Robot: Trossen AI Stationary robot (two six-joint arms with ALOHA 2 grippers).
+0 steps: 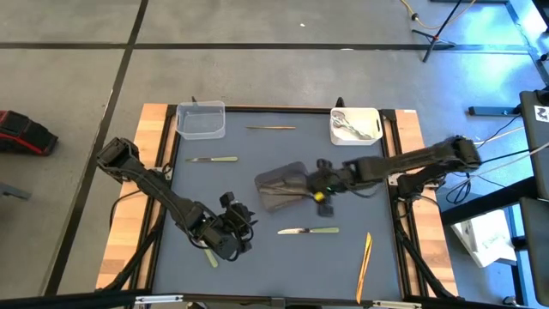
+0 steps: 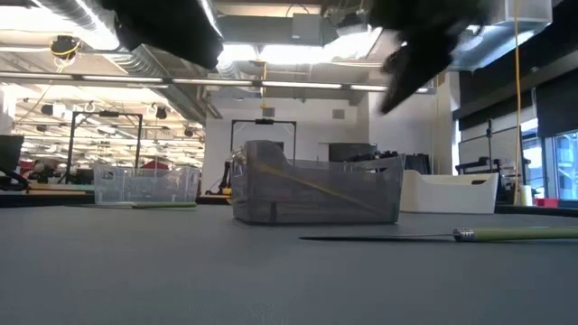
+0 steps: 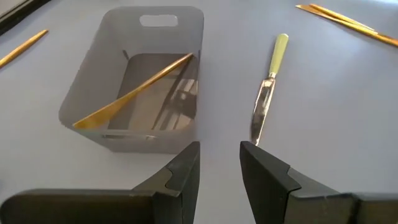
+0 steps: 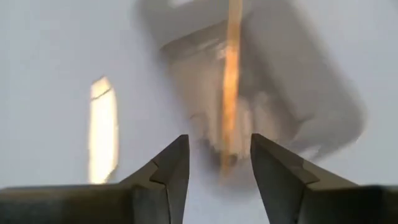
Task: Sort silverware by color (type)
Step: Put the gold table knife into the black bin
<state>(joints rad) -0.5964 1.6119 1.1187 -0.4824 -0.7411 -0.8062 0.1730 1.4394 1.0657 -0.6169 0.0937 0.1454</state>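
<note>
A dark grey tub (image 1: 281, 187) stands mid-table. A gold piece (image 3: 134, 90) lies slantwise in it, one end up against the wall (image 3: 188, 58). My right gripper (image 1: 312, 182) hangs open just right of and above the tub; its wrist view shows the gold piece (image 4: 231, 68) beyond the gripper (image 4: 219, 149), apart from the fingers. My left gripper (image 1: 240, 219) stands open near the tub's near-left side with nothing between its fingers (image 3: 186, 168). A pale-green-handled knife (image 1: 307, 230) lies flat near the tub. Silver spoons (image 1: 352, 127) lie in the white tub (image 1: 374, 113).
A clear tub (image 1: 200, 120) stands at the far left. A knife (image 1: 212, 159) and a gold piece (image 1: 271, 128) lie on the far half. Gold pieces (image 1: 364, 255) lie near the right front. A pale-green handle (image 1: 210, 256) pokes out under my left arm.
</note>
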